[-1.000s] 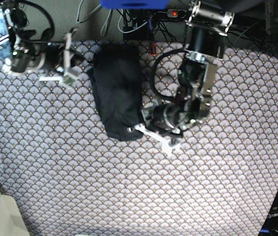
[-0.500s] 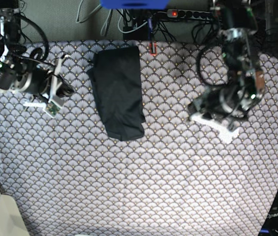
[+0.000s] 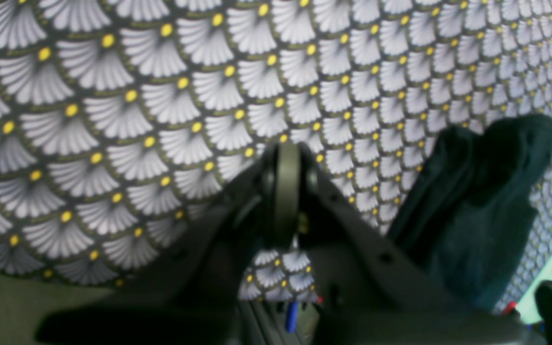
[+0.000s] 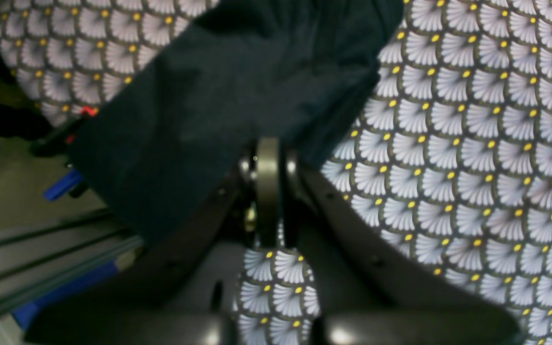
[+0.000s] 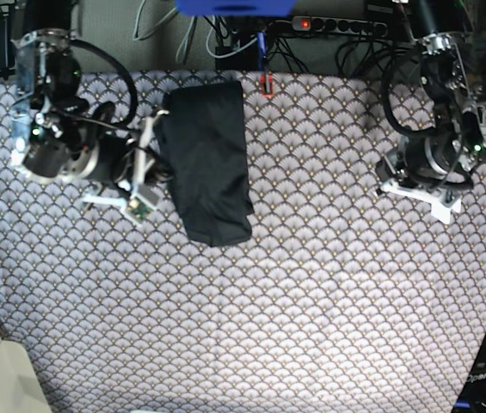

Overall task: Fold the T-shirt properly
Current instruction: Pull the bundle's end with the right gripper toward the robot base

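The T-shirt [image 5: 206,163] is soft, floppy and light, so a pinch at its 6 o'clock hem corners looks best. Both hands, left [image 5: 415,182] and right [image 5: 144,176], are clenched empty.

T-shirt [image 5: 208,159]: blocks table centre toward 12 o'clock.
Right gripper [image 5: 144,168]: crowds its 9 o'clock side.
Tablecloth [image 5: 311,327]: bare from 3 through 6 to 8 o'clock.
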You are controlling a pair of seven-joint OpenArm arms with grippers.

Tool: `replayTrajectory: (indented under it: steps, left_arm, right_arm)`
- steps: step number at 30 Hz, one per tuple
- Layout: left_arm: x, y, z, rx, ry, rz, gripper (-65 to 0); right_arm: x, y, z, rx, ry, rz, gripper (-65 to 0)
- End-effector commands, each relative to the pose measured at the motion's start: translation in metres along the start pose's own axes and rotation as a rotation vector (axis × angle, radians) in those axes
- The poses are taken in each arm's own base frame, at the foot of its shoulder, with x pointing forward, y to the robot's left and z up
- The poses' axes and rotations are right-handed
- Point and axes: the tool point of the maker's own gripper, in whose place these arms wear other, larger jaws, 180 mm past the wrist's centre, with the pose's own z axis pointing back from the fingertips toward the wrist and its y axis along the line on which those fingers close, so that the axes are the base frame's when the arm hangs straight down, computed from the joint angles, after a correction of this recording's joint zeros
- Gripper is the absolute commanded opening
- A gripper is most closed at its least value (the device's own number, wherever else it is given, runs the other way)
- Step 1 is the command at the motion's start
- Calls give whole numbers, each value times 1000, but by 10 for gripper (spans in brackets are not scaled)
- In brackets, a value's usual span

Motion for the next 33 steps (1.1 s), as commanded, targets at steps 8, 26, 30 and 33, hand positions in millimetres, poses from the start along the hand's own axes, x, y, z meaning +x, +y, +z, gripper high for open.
replayTrajectory:
  steps: [8,26,30,33]
  left_arm:
    - [9,4,-15,2,-14,36,-650]
    - [7,-8,-32,-5,20,11,-650]
    - [10,-9,-31,-6,14,7,-650]
    - [11,-8,-31,-3,14,8,-650]
  right_arm:
    - [-3,28,-6,63,-22,-39,-650]
    - [-46,40,-11,111,-35,-130,-650]
    - [-62,38,-19,126,-1,-172,-650]
    - [-62,38,-22,130,-13,-186,-650]
